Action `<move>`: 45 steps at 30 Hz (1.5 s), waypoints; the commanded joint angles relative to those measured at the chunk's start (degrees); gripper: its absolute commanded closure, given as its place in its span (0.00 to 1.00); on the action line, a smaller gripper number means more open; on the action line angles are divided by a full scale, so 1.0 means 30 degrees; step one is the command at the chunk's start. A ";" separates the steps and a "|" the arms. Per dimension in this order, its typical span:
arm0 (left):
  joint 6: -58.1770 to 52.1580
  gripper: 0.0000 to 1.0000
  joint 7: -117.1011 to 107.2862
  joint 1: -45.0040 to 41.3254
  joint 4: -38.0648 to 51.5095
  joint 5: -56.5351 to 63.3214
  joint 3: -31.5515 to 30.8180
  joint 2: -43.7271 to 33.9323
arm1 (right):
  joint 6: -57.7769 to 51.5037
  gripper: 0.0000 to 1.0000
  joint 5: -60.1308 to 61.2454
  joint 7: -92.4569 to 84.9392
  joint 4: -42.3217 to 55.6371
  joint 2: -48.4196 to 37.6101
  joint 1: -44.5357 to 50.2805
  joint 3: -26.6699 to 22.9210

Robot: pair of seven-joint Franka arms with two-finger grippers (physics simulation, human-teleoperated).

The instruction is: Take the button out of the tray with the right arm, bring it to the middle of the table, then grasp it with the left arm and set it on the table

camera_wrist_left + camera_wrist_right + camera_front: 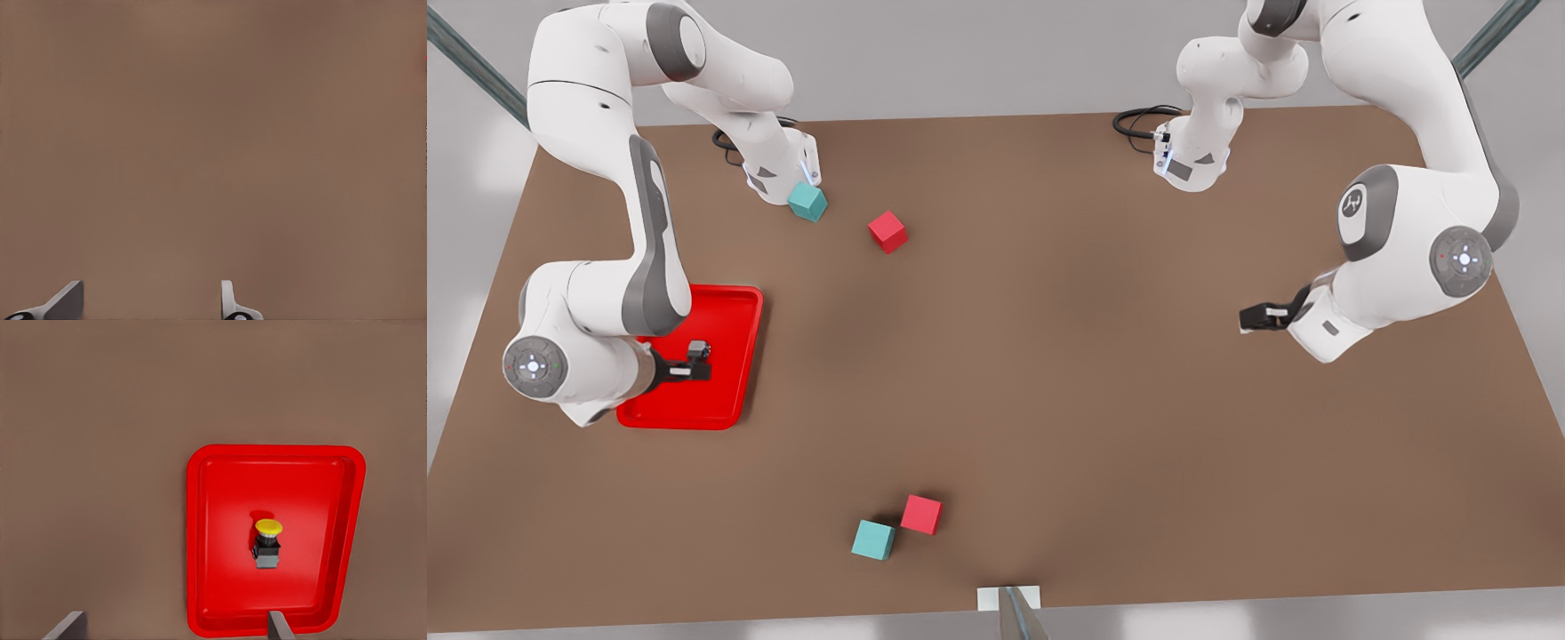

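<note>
Reaching: right gripper [698, 360], fingers wide, hangs over the button [267, 545] in the tray [193, 540].
Next: descend, close.
Waiting: left gripper [1249, 317], fingers wide.

No legible text, number or brand name on any surface.

One sign: a small white emblem on the round grey joint cover [1357, 205] of the white robot arm at the right of the front view (a logo-like mark, letters not decipherable).

Other markings, none readable: small dot patterns on the round grey end caps, one at lower left of the front view [533, 364], one at the right [1463, 260] (coloured specks, no characters).

The flat bright red rectangular tray [200, 540], the plain matte brown tabletop [1103, 373] and the red and teal cubes bear no labels.
</note>
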 commanded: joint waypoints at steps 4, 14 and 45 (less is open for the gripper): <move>0.1407 0.00 -0.0670 -0.0236 0.0204 0.0127 -0.0026 0.0054 | 0.2788 0.00 0.0449 0.1144 -0.0086 -0.0451 -0.0267 -0.0030; 0.1466 0.00 -0.1138 -0.0265 0.0672 0.0069 -0.0173 0.0142 | 0.6388 0.00 0.1065 -0.0614 -0.6849 -0.2235 -0.2171 0.0790; 0.0118 0.00 -0.4273 -0.0031 0.1464 0.0391 0.0061 0.1842 | 1.4742 0.00 -0.6318 -0.4041 -1.3650 0.0779 -1.8079 1.2655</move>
